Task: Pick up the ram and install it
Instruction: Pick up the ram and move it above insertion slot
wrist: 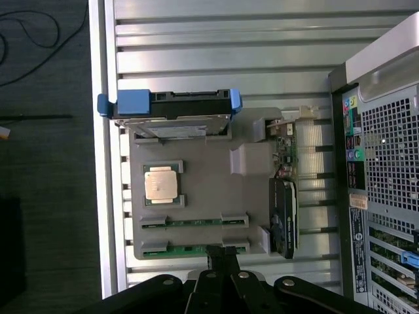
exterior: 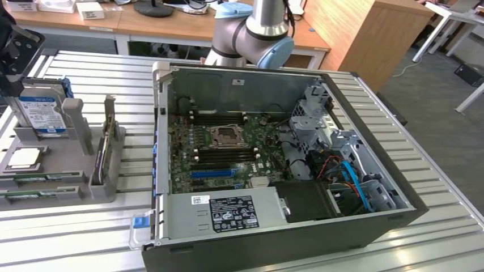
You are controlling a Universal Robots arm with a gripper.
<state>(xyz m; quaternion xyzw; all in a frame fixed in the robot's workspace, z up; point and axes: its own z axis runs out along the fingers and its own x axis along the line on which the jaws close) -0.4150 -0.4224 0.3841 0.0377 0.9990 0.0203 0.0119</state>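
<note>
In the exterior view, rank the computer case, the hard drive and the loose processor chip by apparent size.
1. computer case, by far the largest
2. hard drive
3. processor chip, the smallest

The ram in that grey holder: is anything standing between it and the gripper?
Nothing visible does. The shut gripper points at the nearer ram stick in the grey holder, with only open air between.

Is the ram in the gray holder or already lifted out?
In the holder: both green ram sticks stand on edge in slots of the gray holder; the gripper hangs over one of them.
</note>
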